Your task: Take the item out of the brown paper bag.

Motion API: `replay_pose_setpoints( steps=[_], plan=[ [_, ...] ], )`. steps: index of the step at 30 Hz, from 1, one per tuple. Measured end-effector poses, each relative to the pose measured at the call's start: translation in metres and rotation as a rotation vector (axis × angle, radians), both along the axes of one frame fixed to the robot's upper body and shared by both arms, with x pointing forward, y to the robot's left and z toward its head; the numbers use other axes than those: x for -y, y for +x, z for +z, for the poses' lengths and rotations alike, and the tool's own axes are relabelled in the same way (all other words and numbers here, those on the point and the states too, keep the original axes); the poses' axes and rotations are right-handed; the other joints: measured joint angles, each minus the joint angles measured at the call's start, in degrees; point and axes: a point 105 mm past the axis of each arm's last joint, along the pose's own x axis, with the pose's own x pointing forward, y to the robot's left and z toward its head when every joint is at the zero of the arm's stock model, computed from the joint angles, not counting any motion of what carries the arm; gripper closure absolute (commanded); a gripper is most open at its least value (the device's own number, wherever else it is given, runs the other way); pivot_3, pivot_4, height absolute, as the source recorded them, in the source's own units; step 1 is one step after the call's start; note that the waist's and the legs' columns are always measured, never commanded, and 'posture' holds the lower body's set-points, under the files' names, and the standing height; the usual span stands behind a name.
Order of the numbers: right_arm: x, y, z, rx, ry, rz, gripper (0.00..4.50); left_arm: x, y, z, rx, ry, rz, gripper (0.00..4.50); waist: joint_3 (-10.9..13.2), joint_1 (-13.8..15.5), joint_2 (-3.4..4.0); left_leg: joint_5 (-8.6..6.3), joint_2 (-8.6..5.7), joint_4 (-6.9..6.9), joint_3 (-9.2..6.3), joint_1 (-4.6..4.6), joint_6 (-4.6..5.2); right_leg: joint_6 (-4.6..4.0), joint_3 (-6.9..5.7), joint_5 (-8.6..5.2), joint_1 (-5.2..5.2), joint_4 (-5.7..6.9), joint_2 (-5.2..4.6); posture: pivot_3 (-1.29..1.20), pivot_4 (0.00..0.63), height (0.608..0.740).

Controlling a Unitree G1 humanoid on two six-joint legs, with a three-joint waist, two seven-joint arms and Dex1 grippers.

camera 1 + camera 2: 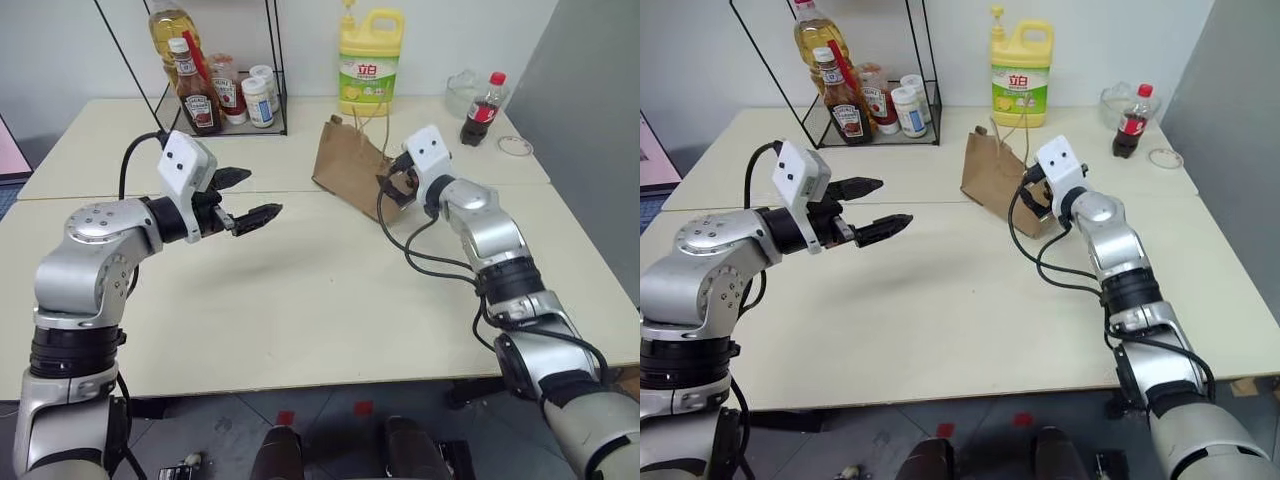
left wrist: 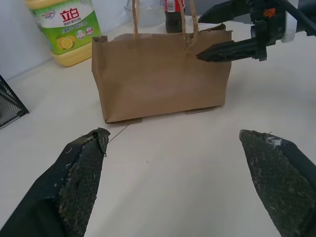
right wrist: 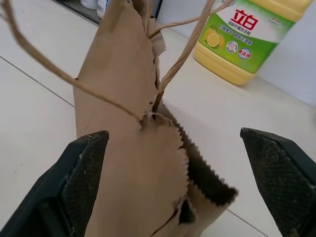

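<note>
Bag: brown paper bag (image 1: 350,165) upright on tabletop (image 1: 300,300), mid-right, just in front of yellow detergent jug (image 1: 369,58); mouth open, thin loop handles sticking up. Item itself not visible; bag interior too dark in right wrist view to tell.

R claw (image 1: 398,182) right at bag's near end by the top edge, fingers spread wide, one either side of the open mouth in right wrist view; not pinching anything. R arm stretched fwd w/ elbow nearly straight, wrist about level, angled inward toward bag.

L claw (image 1: 243,197) held up over bare tabletop, well apart from bag, fingers spread wide, empty. L forearm raised, elbow out to the side, wrist bent so claw points roughly level and across toward bag; bag's broad side faces it in left wrist view.

Behind: wire rack (image 1: 225,70) w/ sauce bottles at back left; cola bottle (image 1: 483,110) w/ red cap at back right, beside clear glass bowl (image 1: 462,92).
</note>
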Motion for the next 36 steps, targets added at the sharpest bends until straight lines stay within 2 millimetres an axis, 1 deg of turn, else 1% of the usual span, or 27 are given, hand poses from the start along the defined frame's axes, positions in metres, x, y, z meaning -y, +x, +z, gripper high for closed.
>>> replay_pose_setpoints(
  steps=[9, 14, 15, 17, 21, 23, 29, 36],
  plan=[
    [-0.017, 0.013, 0.014, 0.008, -0.104, 0.076, 0.02, -0.001, 0.001, -0.001, 0.002, -0.003, 0.010, 0.00, 0.16, -0.23, 0.02, 0.00, 0.00, -0.01, 0.00, -0.02, 0.00, 0.00, 0.00, 0.00, -0.03, 0.03, 0.00, 0.00, 0.150, 0.740],
    [-0.025, 0.019, 0.015, -0.023, -0.103, 0.079, 0.02, 0.001, 0.001, -0.001, 0.006, -0.009, 0.011, 0.00, 0.17, -0.30, 0.03, 0.00, 0.00, -0.01, 0.00, -0.02, -0.01, 0.00, 0.00, 0.00, -0.03, 0.05, 0.00, 0.00, 0.150, 0.740],
    [-0.026, 0.020, 0.017, -0.021, -0.100, 0.081, 0.02, 0.001, 0.002, 0.000, 0.008, -0.012, 0.017, 0.00, 0.18, -0.30, 0.02, 0.00, 0.00, -0.01, 0.00, -0.02, -0.01, -0.01, 0.00, 0.00, -0.03, 0.05, 0.00, 0.00, 0.150, 0.740],
    [-0.024, 0.024, 0.019, -0.056, -0.047, 0.049, 0.02, 0.001, 0.002, 0.000, 0.011, -0.013, 0.021, 0.00, 0.21, -0.35, 0.02, 0.01, 0.00, -0.01, 0.01, -0.03, -0.01, -0.01, 0.01, 0.01, -0.06, 0.08, -0.01, 0.00, 0.150, 0.740],
    [-0.027, 0.025, 0.044, -0.065, 0.061, 0.044, 0.02, 0.001, 0.002, 0.001, 0.022, -0.013, 0.021, 0.00, 0.24, -0.38, 0.02, 0.01, 0.01, -0.02, 0.01, -0.03, -0.01, -0.01, 0.01, 0.01, -0.09, 0.11, -0.01, 0.00, 0.150, 0.740],
    [-0.029, 0.025, 0.050, -0.079, 0.085, 0.058, 0.02, 0.000, 0.003, 0.002, 0.033, -0.015, 0.031, 0.00, 0.24, -0.37, 0.02, 0.01, 0.01, -0.02, 0.02, -0.04, -0.02, -0.01, 0.01, 0.01, -0.09, 0.10, -0.01, 0.00, 0.150, 0.740],
    [-0.028, 0.023, 0.039, -0.163, 0.107, 0.074, 0.02, -0.005, 0.003, -0.002, 0.029, -0.020, 0.061, 0.00, 0.24, -0.38, 0.02, 0.01, 0.01, -0.02, 0.02, -0.04, -0.01, -0.01, 0.01, 0.01, -0.09, 0.12, -0.01, 0.00, 0.150, 0.740],
    [-0.030, 0.024, 0.038, -0.173, 0.135, 0.060, 0.02, -0.004, 0.002, 0.000, 0.051, -0.017, 0.063, 0.00, 0.24, -0.39, 0.02, 0.01, 0.01, -0.01, 0.02, -0.05, -0.02, -0.01, 0.01, 0.01, -0.09, 0.12, -0.01, 0.00, 0.150, 0.740]
  ],
)
